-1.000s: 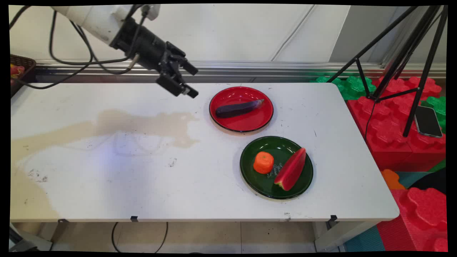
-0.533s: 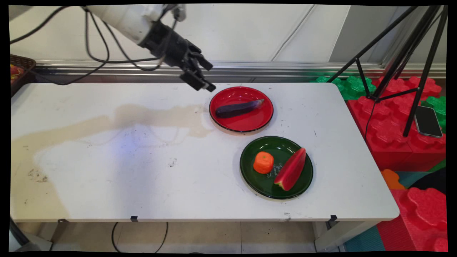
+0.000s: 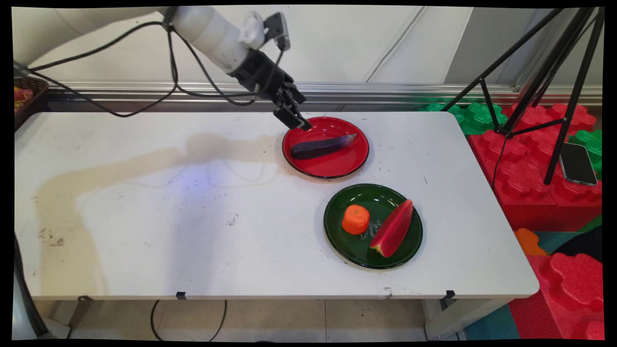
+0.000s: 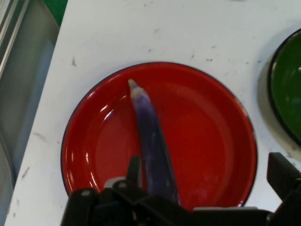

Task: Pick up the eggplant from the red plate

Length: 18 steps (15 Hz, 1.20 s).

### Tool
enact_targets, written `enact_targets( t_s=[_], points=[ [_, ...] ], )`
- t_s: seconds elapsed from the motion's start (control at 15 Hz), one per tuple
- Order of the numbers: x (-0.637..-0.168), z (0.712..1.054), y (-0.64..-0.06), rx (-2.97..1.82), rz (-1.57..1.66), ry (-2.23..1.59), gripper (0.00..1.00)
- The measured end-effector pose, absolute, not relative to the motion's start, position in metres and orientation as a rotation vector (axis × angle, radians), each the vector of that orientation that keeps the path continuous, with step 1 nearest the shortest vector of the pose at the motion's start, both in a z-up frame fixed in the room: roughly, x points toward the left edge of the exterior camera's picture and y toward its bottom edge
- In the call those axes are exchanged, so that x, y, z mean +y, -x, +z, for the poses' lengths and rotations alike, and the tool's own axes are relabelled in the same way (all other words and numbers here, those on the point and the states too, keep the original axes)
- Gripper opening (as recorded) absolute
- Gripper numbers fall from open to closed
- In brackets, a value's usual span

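Now over plate: the hand point(image 3: 295, 117), fingers spread and holding nothing, has moved in and down from just left of the plate, hanging above the near end of the eggplant point(image 3: 322, 146).
Eggplant: lying across the red plate point(image 3: 348, 166).
Nearby: green plate point(image 3: 354, 250) with mandarin and watermelon slice point(image 3: 393, 229).
Counter: white, scuffed point(image 3: 193, 241).
Room: tripod point(image 3: 554, 82) over foam blocks point(image 3: 535, 193).

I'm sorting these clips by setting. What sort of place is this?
Probably a robot lab or test room: toy food on plates, such as an eggplant on a red plate, a camera tripod, and large foam blocks beside the white table.
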<state>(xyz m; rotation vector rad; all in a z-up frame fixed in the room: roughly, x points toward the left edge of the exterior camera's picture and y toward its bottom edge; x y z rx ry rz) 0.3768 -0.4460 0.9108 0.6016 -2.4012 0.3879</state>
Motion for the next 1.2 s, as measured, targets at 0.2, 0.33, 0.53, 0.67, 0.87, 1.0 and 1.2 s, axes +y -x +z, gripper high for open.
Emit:
enact_targets(
  t_s=[0.2,0.33,0.53,0.67,0.87,1.0,1.2],
  points=[
    [-0.465,0.891,-0.368,-2.432,0.386,-0.627,1.00],
    [-0.476,0.877,-0.364,-2.451,0.379,-0.649,1.00],
    [-0.490,0.857,-0.359,-2.481,0.366,-0.672,1.00],
    [-0.499,0.845,-0.356,-2.498,0.358,-0.682,1.00],
    [-0.510,0.828,-0.351,-2.519,0.338,-0.694,1.00],
    [-0.513,0.820,-0.349,-2.530,0.324,-0.699,1.00],
    [-0.519,0.807,-0.346,-2.548,0.302,-0.705,1.00]
  ],
)
